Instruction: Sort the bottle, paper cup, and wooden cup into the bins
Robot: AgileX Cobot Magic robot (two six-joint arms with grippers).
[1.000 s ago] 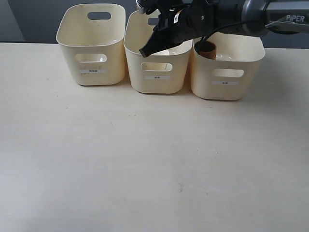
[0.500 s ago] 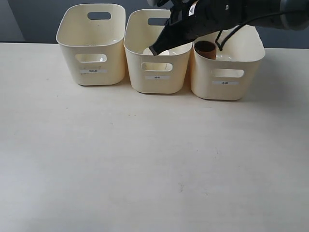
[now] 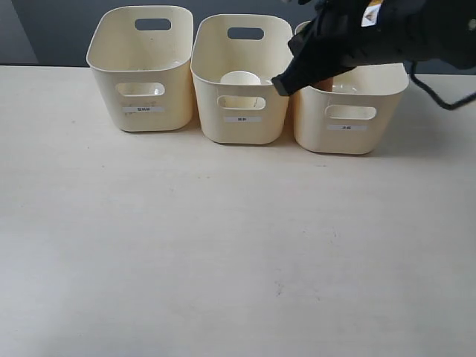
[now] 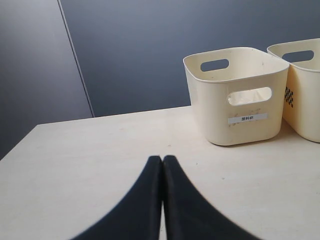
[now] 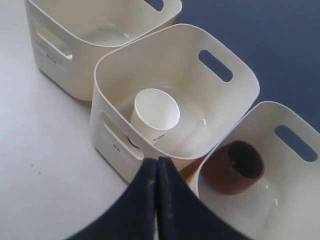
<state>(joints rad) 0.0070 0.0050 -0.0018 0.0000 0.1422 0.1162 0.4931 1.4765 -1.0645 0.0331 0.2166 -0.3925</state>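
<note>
Three cream bins stand in a row at the back of the table. The white paper cup (image 3: 239, 77) (image 5: 155, 113) stands upright in the middle bin (image 3: 242, 119) (image 5: 116, 75). The brown wooden cup (image 5: 234, 166) sits in the right bin (image 3: 349, 126) (image 5: 285, 200), hidden by the arm in the exterior view. The bottle is not visible; the left bin (image 3: 141, 71) (image 4: 240, 95) shows no clear contents. My right gripper (image 3: 281, 87) (image 5: 157, 161) is shut and empty, hovering above the gap between the middle and right bins. My left gripper (image 4: 162, 159) is shut, low over the bare table, away from the bins.
A dark wall rises behind the table. The pale tabletop (image 3: 223, 245) stretches in front of the bins. The right arm's black body (image 3: 387, 33) crosses over the right bin's back.
The right gripper has pulled back to the right, from over the middle bin to above the gap beside the right bin. The paper cup now shows fully in the middle bin.
</note>
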